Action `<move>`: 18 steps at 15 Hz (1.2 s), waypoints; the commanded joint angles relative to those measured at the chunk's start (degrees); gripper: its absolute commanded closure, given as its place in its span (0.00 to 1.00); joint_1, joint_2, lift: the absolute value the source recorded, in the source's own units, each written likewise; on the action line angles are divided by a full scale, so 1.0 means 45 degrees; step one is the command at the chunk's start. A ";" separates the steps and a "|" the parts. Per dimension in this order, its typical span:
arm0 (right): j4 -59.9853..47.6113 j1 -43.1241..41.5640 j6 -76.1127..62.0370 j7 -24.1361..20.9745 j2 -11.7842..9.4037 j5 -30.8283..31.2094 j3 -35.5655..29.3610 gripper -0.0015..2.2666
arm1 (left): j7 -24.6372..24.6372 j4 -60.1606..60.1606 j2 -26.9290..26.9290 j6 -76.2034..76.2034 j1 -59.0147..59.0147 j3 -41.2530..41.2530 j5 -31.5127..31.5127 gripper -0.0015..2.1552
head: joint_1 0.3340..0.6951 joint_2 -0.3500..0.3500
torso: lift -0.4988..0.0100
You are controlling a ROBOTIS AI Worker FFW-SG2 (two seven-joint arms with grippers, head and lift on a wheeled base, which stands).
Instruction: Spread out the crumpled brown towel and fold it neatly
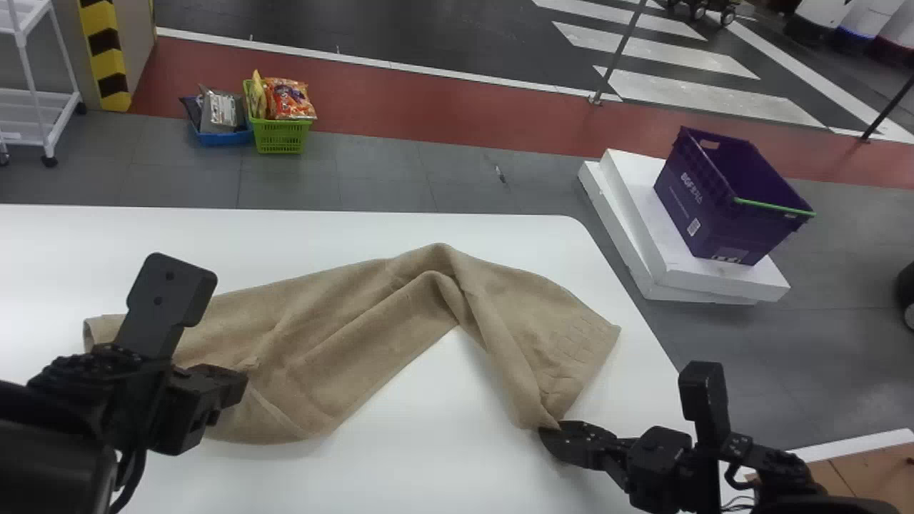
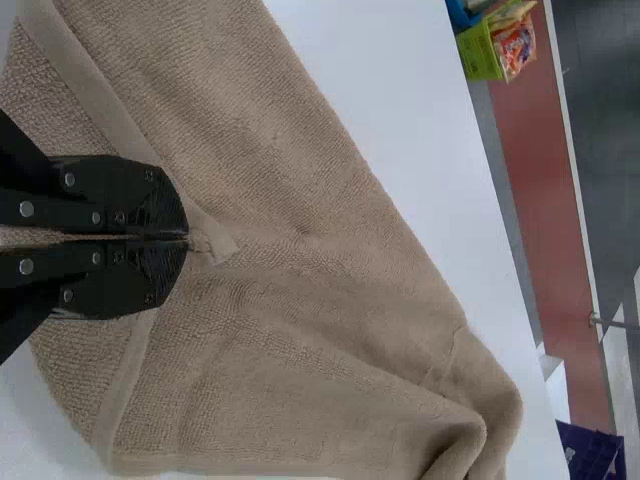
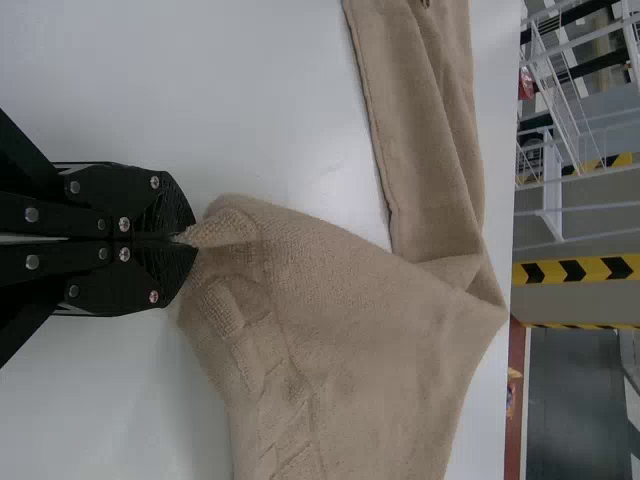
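past the far edge of the white table, a green basket of snack bags sits just beside a blue basket on the grey floor. to the left are a white cart and a yellow-and-black striped post. to the right, a purple crate stands on white slabs, and a dark round thing, perhaps a wheel, shows at the edge.

One towel and one table. Two grippers: one left gripper, one right gripper. Far left, one cart and two baskets, a blue basket and a green basket. Far right, one crate, two white slabs and two thin posts.
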 commanded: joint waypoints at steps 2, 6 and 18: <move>-0.0039 -0.0019 0.0041 0.0001 0.0000 -0.0039 -0.0117 0.63 | -0.0042 -0.0754 -0.0001 0.0001 0.0178 0.0402 0.0036 0.64 | 1.00 0.00 | 0.73; -0.0742 -0.0312 0.0549 0.0215 0.0000 -0.0235 -0.0645 0.63 | -0.0120 -0.2004 -0.0001 0.0430 0.0432 0.1398 0.0349 0.64 | 1.00 0.00 | 0.73; -0.4023 -0.4238 0.7853 0.2383 -0.1269 0.0508 -0.2227 0.63 | -0.0393 -0.5051 -0.0020 0.2930 0.0647 0.5148 0.2380 0.64 | 1.00 0.13 | 0.73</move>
